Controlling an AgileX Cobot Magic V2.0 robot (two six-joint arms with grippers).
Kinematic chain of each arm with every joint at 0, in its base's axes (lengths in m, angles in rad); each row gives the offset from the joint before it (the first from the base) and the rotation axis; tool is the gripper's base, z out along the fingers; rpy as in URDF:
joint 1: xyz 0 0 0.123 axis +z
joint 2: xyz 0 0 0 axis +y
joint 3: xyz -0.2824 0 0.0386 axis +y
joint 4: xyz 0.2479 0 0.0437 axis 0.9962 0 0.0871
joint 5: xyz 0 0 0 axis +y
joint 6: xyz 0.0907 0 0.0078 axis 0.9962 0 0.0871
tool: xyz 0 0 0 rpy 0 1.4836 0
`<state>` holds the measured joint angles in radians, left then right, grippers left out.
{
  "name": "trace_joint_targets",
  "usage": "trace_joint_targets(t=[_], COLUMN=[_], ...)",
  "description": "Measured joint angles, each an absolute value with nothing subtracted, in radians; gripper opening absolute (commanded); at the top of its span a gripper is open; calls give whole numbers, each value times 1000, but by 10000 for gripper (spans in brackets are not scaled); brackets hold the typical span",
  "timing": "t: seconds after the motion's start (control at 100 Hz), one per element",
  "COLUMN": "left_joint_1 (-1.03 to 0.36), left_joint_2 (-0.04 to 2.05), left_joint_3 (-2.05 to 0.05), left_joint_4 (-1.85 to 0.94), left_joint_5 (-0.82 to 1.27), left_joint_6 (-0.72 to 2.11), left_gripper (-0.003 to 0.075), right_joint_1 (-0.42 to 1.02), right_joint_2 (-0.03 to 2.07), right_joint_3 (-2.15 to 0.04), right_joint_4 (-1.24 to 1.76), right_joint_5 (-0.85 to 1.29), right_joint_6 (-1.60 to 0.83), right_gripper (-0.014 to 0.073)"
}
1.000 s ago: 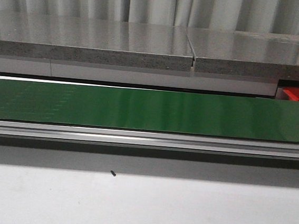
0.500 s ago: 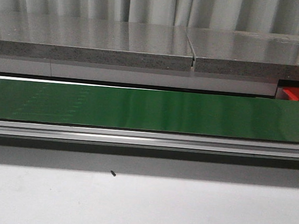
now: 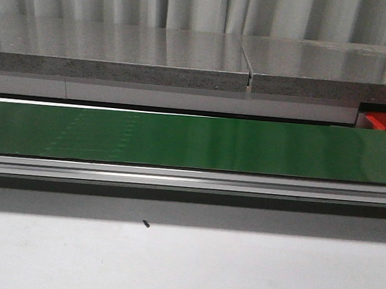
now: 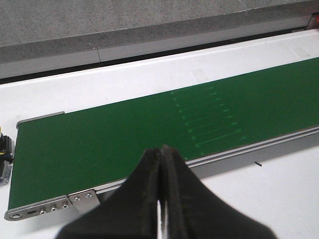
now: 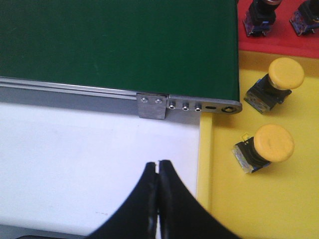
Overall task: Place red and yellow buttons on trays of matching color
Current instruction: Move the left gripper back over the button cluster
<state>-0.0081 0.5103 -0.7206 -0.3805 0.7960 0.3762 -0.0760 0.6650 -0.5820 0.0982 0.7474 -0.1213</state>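
Two yellow buttons (image 5: pixel 280 74) (image 5: pixel 271 143) lie on their sides on the yellow tray (image 5: pixel 224 199), apart. Two dark button bodies (image 5: pixel 259 21) sit on the red tray (image 5: pixel 279 41) beyond; caps are cut off, so colour is unconfirmed. No button on the green belt (image 3: pixel 193 141). Its faint stitch marks (image 3: pixel 105 133) have drifted toward 3 o'clock over the last second, so I judge the belt is running and feeding the trays' end. Left gripper (image 4: pixel 160 164) and right gripper (image 5: pixel 158 174) are both pinched closed and empty. I'm waiting for the next part.

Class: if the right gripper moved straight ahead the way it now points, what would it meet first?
Most likely the bare white table surface ahead of the right gripper, whose jaws are shut, then the conveyor's silver rail; depth is uncertain.
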Motion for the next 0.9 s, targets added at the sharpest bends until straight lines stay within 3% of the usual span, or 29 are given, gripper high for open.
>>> trace_joint_targets(t=[0.66, 0.9], left_joint_1=[-8, -8], left_joint_2=[510, 598], left_joint_3=[-721, -721], left_joint_4=[-383, -328], left_joint_5=[765, 687], left_joint_6=[376, 311], left_gripper=[-20, -20], right_joint_1=[-76, -76], right_joint_2=[665, 665], right_joint_3=[-582, -582], right_joint_4=[98, 98], right_joint_5=[747, 747], right_joint_6=[-121, -121], right_gripper=[-66, -66])
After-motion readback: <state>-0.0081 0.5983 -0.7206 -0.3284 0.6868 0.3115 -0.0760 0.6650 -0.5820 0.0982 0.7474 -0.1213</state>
